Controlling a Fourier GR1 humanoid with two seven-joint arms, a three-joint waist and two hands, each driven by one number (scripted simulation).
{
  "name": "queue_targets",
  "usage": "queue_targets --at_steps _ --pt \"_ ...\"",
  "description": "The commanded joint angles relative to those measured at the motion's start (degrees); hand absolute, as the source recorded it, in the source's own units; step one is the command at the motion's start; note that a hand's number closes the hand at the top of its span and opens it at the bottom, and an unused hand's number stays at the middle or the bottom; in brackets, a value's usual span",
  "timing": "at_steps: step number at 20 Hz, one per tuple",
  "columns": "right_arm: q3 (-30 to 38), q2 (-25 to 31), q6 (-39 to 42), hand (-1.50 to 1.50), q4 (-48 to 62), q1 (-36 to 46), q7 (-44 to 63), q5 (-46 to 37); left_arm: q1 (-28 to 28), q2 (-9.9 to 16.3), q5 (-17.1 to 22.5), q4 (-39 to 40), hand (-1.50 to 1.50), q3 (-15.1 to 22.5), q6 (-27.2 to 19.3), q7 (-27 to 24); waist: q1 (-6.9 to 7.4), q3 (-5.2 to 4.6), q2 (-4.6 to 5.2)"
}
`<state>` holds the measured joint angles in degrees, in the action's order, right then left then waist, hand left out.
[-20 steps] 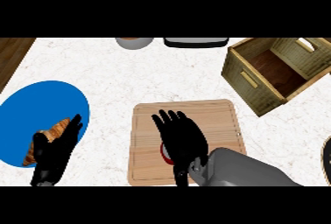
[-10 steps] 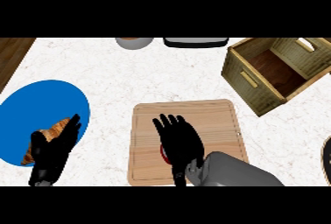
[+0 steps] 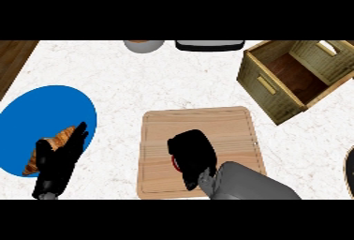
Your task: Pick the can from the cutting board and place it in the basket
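Note:
A wooden cutting board (image 3: pixel 228 126) lies in the lower middle of the counter. My right hand (image 3: pixel 191 152) is over its centre with the fingers curled down round the can (image 3: pixel 173 162). Only a thin red edge of the can shows at the hand's left side; the rest is hidden. The wooden basket (image 3: pixel 273 91) stands at the upper right, its mouth facing up and left, well apart from the hand. My left hand (image 3: pixel 59 161) rests open at the lower left, over a blue plate (image 3: pixel 41 112).
A croissant (image 3: pixel 50 145) lies on the blue plate, partly under my left hand. A grey bowl (image 3: pixel 143 45) and a dark appliance (image 3: pixel 210 45) sit at the counter's far edge. A dark rim (image 3: pixel 349 164) shows at the right edge.
My right hand's fingers, straight and spread over the board before, have curled down round the can. The left hand has not moved.

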<state>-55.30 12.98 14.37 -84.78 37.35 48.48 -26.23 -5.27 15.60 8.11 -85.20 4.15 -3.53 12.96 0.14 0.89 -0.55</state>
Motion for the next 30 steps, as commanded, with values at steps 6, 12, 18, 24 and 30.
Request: queue_targets --at_steps 6,12,18,24,30 --pt "-2.4 3.2 2.1 1.5 -5.3 -2.0 -3.4 -6.1 -4.2 -2.1 -1.5 3.9 0.0 1.0 -1.2 1.5 -0.46 -0.89 0.38" --pt "-6.2 24.9 2.0 1.5 -28.2 -12.3 -13.4 -6.7 -6.7 -1.2 -0.7 3.6 0.0 -0.7 -0.8 0.2 -2.88 -0.87 -0.09" --pt "-0.4 39.9 -6.1 1.5 -42.1 -19.7 -17.7 -10.5 -5.9 -0.7 -0.2 2.6 0.0 -1.6 -0.4 1.1 -2.87 -0.81 0.07" --pt "11.1 28.3 -20.4 1.5 -49.8 -28.0 -17.7 7.7 -6.2 -1.2 -0.2 1.4 0.0 -1.5 -0.9 1.5 -4.09 -0.55 1.03" --pt "28.3 29.2 -24.3 1.5 -61.6 -27.8 -13.9 18.4 -6.8 -1.0 -1.1 0.3 0.0 -0.8 -0.7 1.7 -2.45 -0.85 0.6"
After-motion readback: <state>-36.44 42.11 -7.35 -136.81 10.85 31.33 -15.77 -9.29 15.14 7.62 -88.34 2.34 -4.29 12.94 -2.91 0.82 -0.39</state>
